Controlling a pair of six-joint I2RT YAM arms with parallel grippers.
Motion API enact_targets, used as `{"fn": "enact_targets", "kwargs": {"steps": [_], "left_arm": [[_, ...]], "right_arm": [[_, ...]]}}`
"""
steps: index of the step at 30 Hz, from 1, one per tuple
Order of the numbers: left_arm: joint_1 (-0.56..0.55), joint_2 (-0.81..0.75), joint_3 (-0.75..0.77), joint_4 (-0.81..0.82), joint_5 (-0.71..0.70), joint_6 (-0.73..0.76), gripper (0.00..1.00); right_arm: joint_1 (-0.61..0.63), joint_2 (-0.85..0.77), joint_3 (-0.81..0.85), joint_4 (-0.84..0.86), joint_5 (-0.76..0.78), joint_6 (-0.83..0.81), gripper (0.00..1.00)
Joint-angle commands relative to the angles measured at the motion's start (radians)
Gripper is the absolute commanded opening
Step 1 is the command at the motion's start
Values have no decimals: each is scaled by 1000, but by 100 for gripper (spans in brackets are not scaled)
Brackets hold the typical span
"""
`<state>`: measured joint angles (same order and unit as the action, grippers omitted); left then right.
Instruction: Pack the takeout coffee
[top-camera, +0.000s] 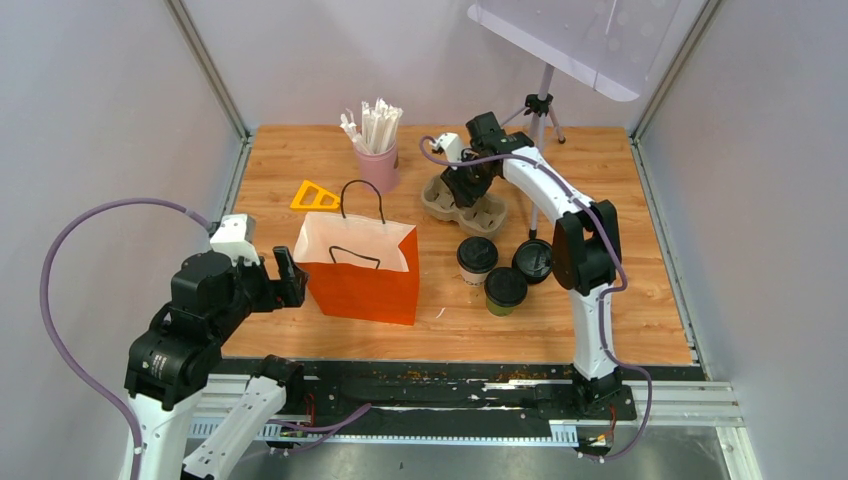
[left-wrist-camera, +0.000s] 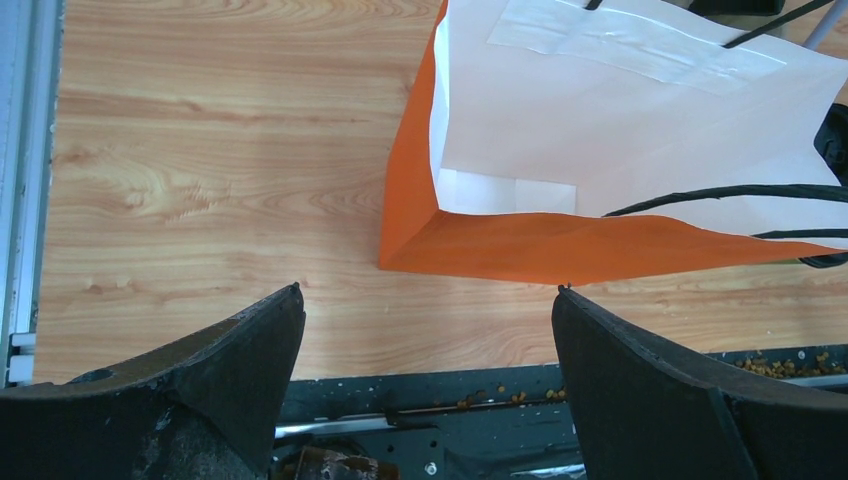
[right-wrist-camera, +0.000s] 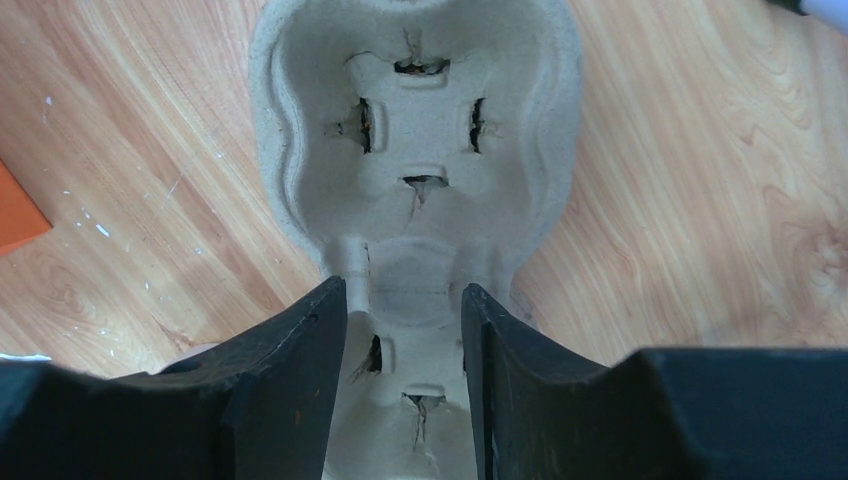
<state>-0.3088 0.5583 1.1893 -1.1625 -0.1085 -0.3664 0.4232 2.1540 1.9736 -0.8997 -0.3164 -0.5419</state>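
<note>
Whitish cup (top-camera: 477, 261), dark print, black lid on: upright on desk (top-camera: 620, 180), right of centre. Olive-green cup (top-camera: 506, 290), black lid on: upright, just near-right of whitish cup, close beside it. Neither gripped.

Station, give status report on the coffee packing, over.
Left gripper open, beside orange bag. Right gripper astride middle of cup carrier, grip unconfirmed. Whitish cup and green cup lidded, standing right of bag, unpacked. Dark cup with black lid beside them.
</note>
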Motion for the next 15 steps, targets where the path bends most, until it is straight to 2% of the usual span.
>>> {"fn": "enact_targets", "kwargs": {"steps": [1,6,10,15], "left_arm": [[1,1,16,38,-11,4,100],[1,1,6,45,-10,3,100],[0,4,4,46,-12,5,100],[0,4,3,37,-23,6,100]], "right_arm": [[9,36,26,11,7,-27,46],[11,46,15,16,18,-35,46],[17,46,13,19,34,-39,34],[27,31,32,19,65,-40,28]]}}
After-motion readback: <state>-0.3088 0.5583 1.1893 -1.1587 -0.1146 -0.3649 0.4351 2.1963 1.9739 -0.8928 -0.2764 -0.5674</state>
